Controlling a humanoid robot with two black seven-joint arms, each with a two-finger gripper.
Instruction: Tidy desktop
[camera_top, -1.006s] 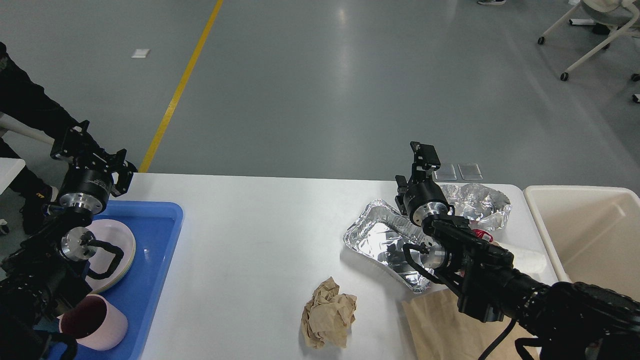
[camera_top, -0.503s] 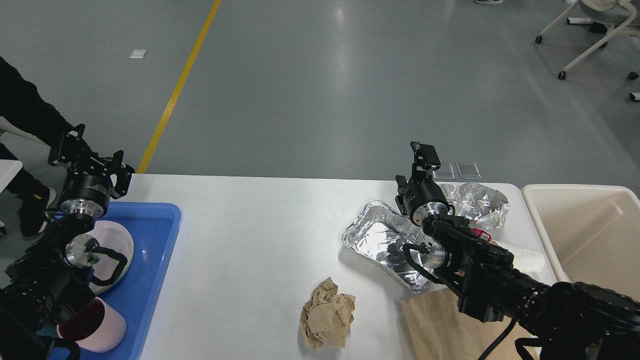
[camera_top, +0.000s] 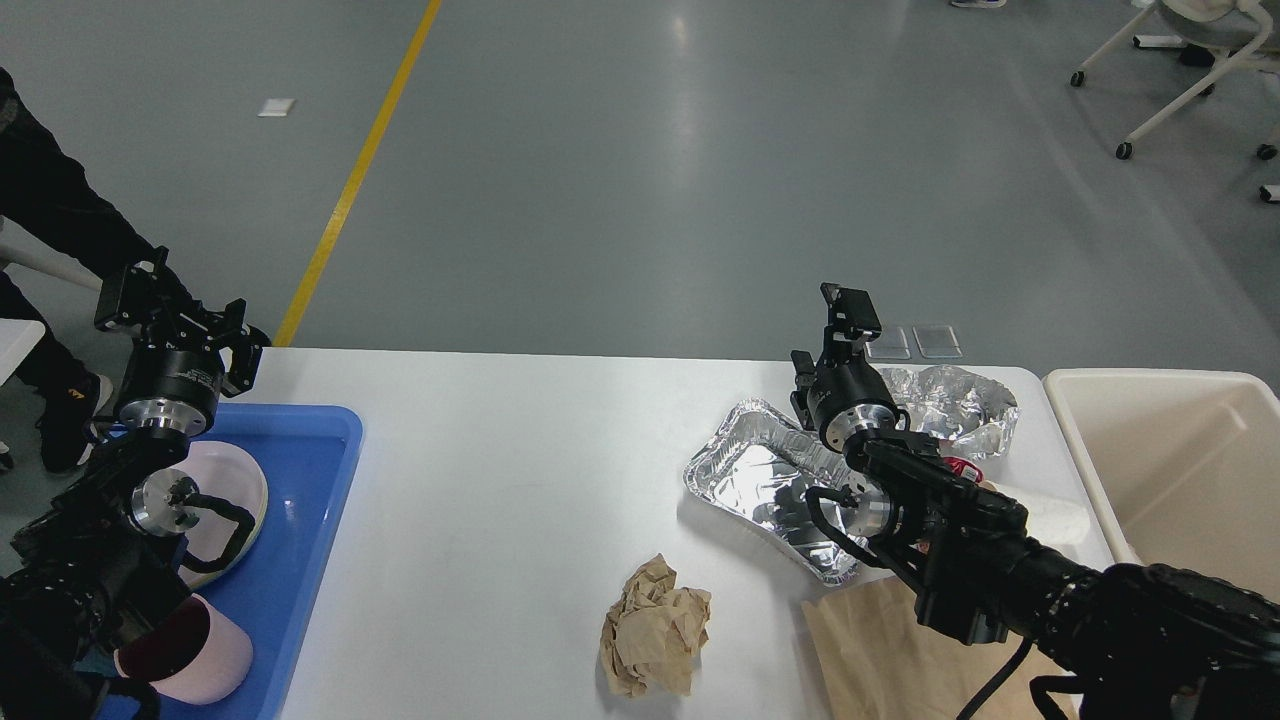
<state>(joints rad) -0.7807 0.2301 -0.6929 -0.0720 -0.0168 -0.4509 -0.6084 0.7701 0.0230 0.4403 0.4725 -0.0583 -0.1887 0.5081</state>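
Since the earlier frames, the view has shifted slightly and the left gripper (camera_top: 170, 310) has barely moved above the blue tray (camera_top: 300, 500), while the items on the tabletop (camera_top: 500, 450) have stayed put. The tabletop spans the lower centre of the view, carrying a crumpled brown paper wad (camera_top: 655, 640), a foil tray (camera_top: 770, 485), crumpled foil (camera_top: 950, 400) and a flat brown paper bag (camera_top: 880, 650); a cream bin (camera_top: 1180, 460) stands just beside its right end. The right gripper (camera_top: 848, 312) hangs over the foil tray's far edge; both grippers' jaws are open.

Bright, even overhead light; sharp; glare on floor (camera_top: 690, 150).

Industrial lab or workshop hall; polished grey floor (camera_top: 640, 180), yellow floor line (camera_top: 355, 180), wheeled chair (camera_top: 1190, 70)
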